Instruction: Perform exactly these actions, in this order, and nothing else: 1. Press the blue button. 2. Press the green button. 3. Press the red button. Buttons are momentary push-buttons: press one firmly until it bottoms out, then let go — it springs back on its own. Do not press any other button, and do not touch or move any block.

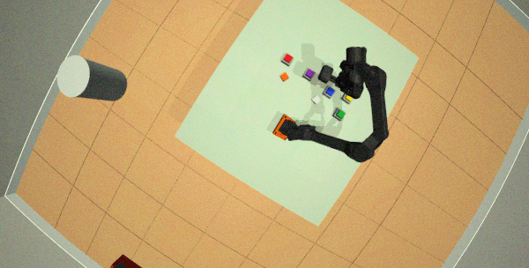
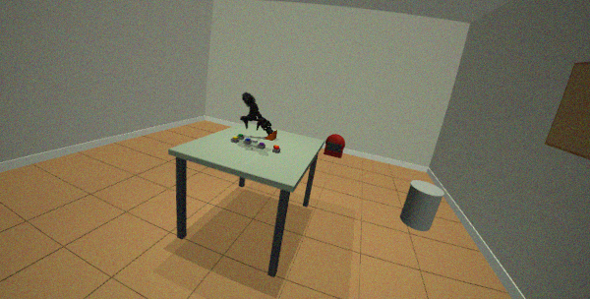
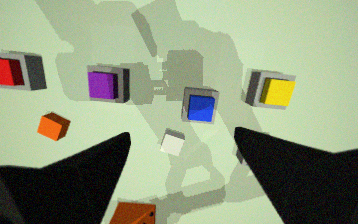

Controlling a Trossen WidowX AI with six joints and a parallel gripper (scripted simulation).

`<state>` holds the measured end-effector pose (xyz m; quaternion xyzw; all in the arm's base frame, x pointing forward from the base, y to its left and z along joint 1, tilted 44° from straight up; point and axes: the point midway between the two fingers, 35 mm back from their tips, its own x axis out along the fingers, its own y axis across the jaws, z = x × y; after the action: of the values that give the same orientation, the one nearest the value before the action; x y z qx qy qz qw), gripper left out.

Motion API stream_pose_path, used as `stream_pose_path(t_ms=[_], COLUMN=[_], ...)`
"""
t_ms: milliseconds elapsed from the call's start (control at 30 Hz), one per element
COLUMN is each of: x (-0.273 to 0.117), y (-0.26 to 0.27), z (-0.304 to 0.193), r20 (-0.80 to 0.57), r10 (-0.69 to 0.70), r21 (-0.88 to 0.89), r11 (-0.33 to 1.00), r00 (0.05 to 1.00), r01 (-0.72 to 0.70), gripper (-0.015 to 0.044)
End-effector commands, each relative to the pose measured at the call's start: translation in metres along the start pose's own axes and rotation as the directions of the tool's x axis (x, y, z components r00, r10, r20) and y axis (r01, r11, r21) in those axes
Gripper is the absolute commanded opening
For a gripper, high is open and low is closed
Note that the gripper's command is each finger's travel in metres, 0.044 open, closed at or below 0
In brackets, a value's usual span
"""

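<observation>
While you look from the top, the buttons sit mid-table point(image 1: 247, 155), well clear of its edges. In your wrist view, the gripper point(image 3: 182, 137) is released and empty, the blue button point(image 3: 200, 106) just ahead between its fingers.

Arm point(image 2: 253, 114) over table point(image 2: 236, 160) buttons

Arm point(image 1: 379, 111): single, dark, base at orange mount point(image 1: 282, 127) on tabletop; lower link runs out low, elbow bent sharply, upper link doubles back, wrist raised. End effector point(image 3: 180, 150): pointing down, held above surface, fingers spread wide apart, nothing betw. them. Touching nothing.
</observation>
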<state>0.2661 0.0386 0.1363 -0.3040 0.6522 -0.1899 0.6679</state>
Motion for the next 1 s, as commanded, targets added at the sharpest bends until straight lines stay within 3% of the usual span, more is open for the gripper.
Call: stream_pose_path(t_ms=[0,233,467,700,967], x=[-0.006,-0.006,0.053,0.055,0.055], y=[-0.024,-0.024,-0.028,-0.028,-0.028], z=[-0.003,-0.003,-0.004,-0.004,-0.004], r20=[-0.028,-0.028,-0.026,-0.026,-0.026], r10=[-0.054,-0.054,-0.056,-0.056,-0.056], r21=[0.127,0.127,0.128,0.128,0.128], r11=[0.990,0.990,0.990,0.990,0.990], r00=[0.998,0.998,0.998,0.998,0.998], r01=[0.057,0.057,0.059,0.059,0.059], gripper=[0.0400,0.0400,0.0216,0.0032,0.0020])
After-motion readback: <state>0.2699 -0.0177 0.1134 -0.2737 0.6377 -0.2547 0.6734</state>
